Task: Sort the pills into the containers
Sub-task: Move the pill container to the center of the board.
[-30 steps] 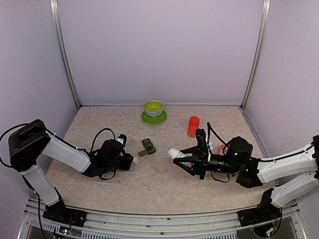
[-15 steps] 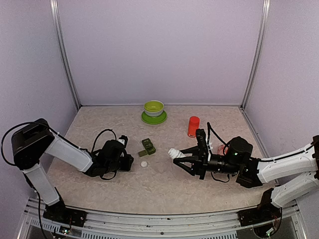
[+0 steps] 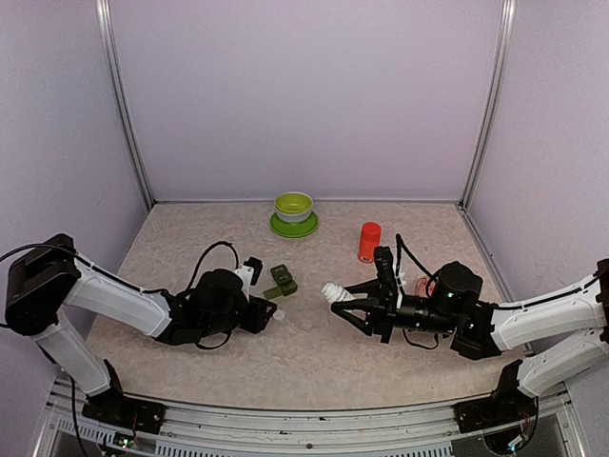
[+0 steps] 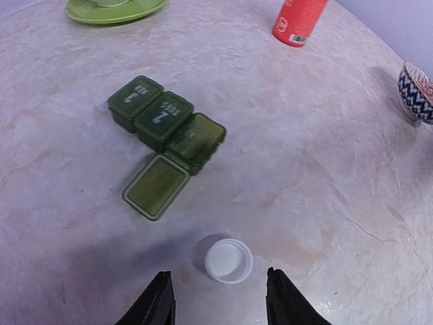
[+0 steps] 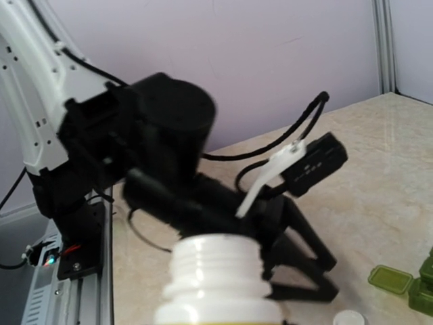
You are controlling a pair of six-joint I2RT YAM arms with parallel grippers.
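White-shelled arms [image 3: 114, 295] with black joints, black jaws, looping black cables [image 3: 211, 248].

The white bottle [image 5: 220, 284] is blurred and cut off by the right wrist view's lower edge; the containers [image 5: 423, 291] are clipped at its right. The left wrist view crops the patterned bowl [image 4: 418, 91] and red bottle [image 4: 300, 20].

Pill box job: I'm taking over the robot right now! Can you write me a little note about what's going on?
Left gripper: open, empty, just short of the white cap lying on the table.
Right gripper: shut on the white bottle, which is uncapped and held off the table.
Pill box: between the arms; one end compartment is open with its lid flipped flat, and the other two are shut.
Done: bottle opened, one compartment opened.
Left: get pills into the compartments. I can't tell whether any are in yet.
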